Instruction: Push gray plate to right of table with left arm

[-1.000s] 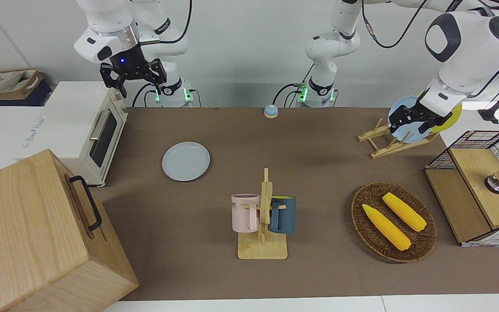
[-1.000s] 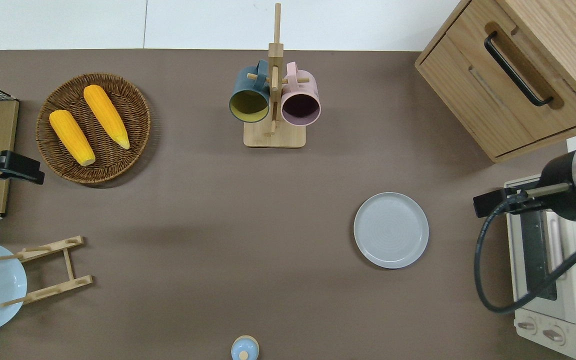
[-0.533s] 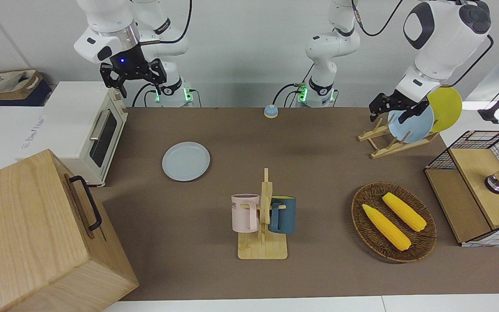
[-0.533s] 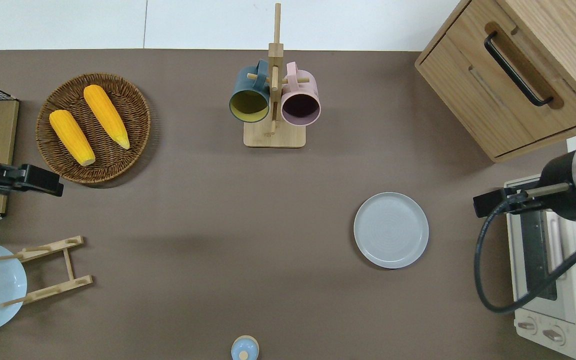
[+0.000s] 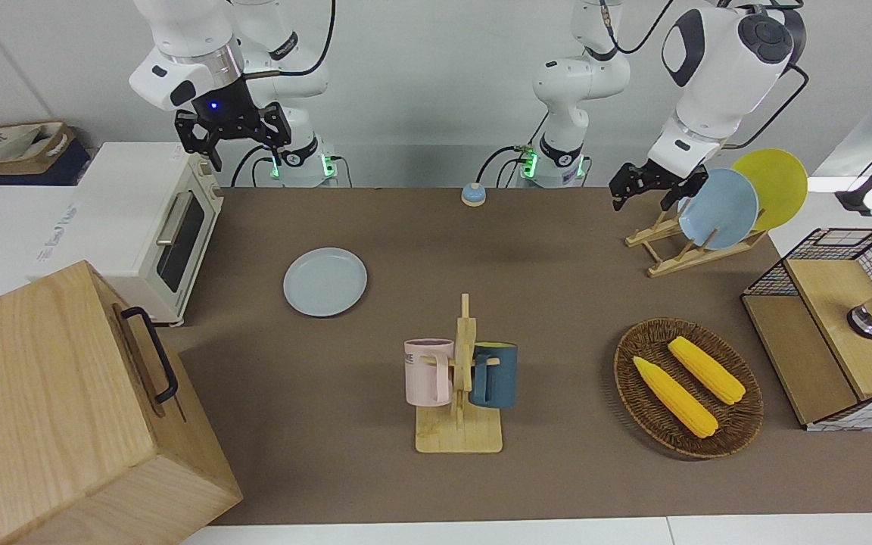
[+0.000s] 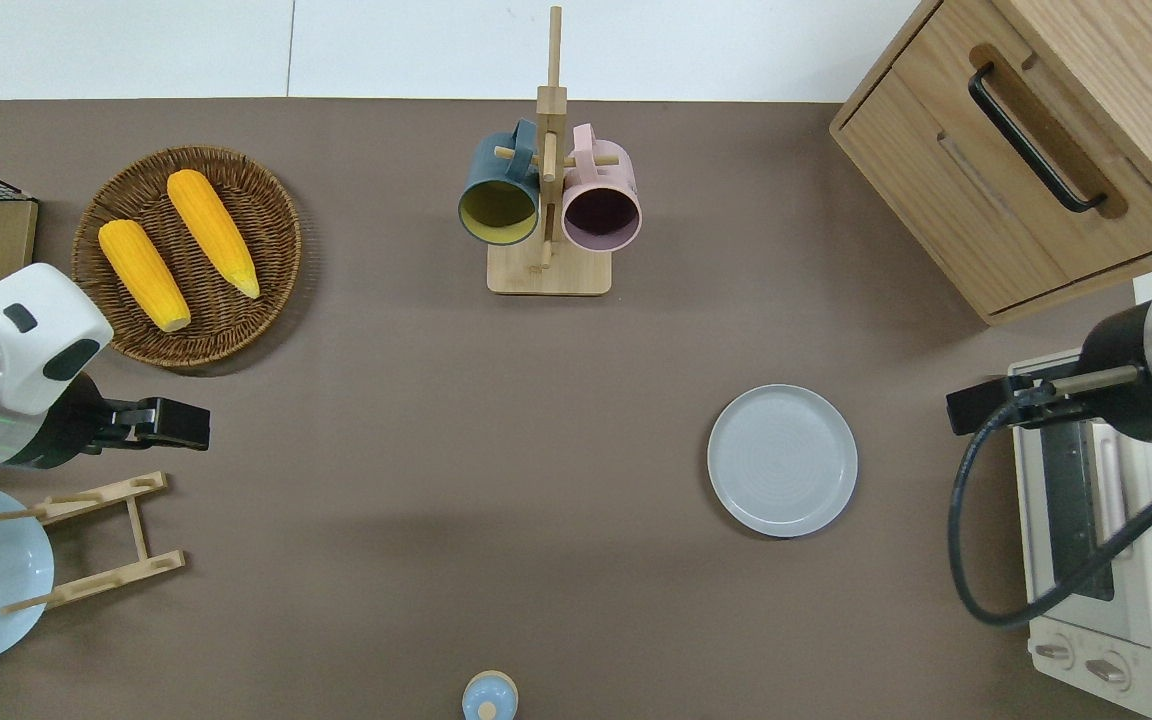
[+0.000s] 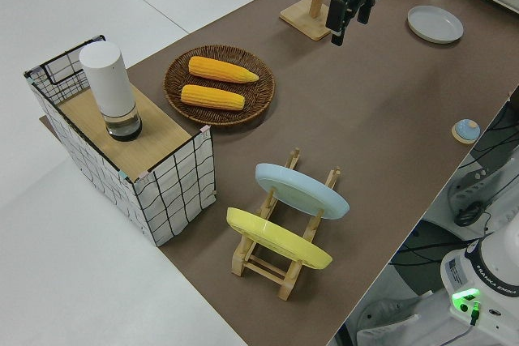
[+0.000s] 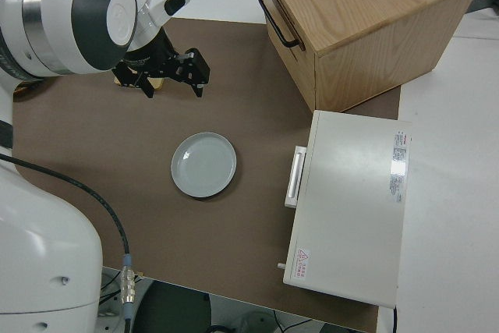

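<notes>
The gray plate (image 6: 782, 460) lies flat on the brown table (image 6: 436, 420), toward the right arm's end and next to the toaster oven (image 6: 1086, 540); it also shows in the front view as the gray plate (image 5: 325, 281). My left gripper (image 6: 176, 423) hangs open and empty in the air. It is over bare table between the corn basket and the wooden dish rack, far from the plate. The front view shows the left gripper (image 5: 642, 194) beside the upright blue plate. My right arm is parked with its right gripper (image 5: 239, 144) open.
A mug tree (image 6: 546, 200) with two mugs stands mid-table, farther from the robots than the plate. A wicker basket of corn (image 6: 186, 255), a dish rack (image 5: 689, 242) with blue and yellow plates, a wire shelf (image 5: 837, 325), a wooden drawer box (image 6: 1026, 150) and a small bell (image 6: 489, 697) are also there.
My left arm has swung from over the wire shelf and dish rack out toward the middle of the table. The gray plate and right arm have not moved.
</notes>
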